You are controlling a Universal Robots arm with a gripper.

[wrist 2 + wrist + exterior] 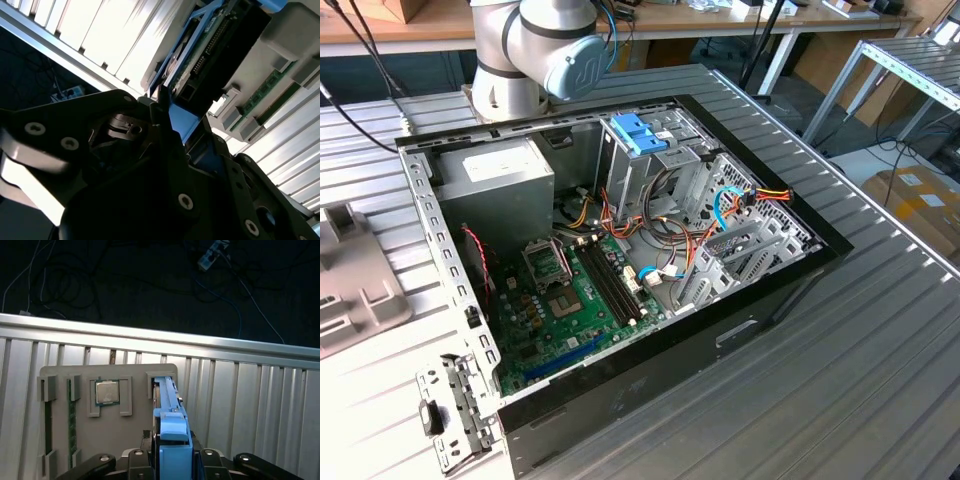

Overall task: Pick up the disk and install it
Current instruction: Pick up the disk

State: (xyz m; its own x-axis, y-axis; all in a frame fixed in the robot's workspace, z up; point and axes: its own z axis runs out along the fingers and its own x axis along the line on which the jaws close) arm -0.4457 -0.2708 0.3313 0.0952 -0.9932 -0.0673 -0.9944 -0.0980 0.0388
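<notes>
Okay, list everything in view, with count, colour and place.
Open black computer case: one, black, on ribbed metal table.
Green motherboard: one, green, inside the case.
Blue plastic latch: one, blue, atop the drive cage.
Grey plastic parts tray: one, grey, on the table.
Dark grey disk in light-blue frame: one, standing on edge in tray slot.
Silver processor chip: one, silver, in tray recess.
Black gripper: one, black, closed on the disk's blue end tab.

the ribbed, silver-grey metal table (880, 330) carried an open black computer case (720, 335) near its middle in the exterior view. the grey robot arm base (505, 95) stood on the table at the far side of the case. a pale grey moulded plastic tray (355, 280) lay on the ribs at the exterior view's left, apart from the case.
</notes>
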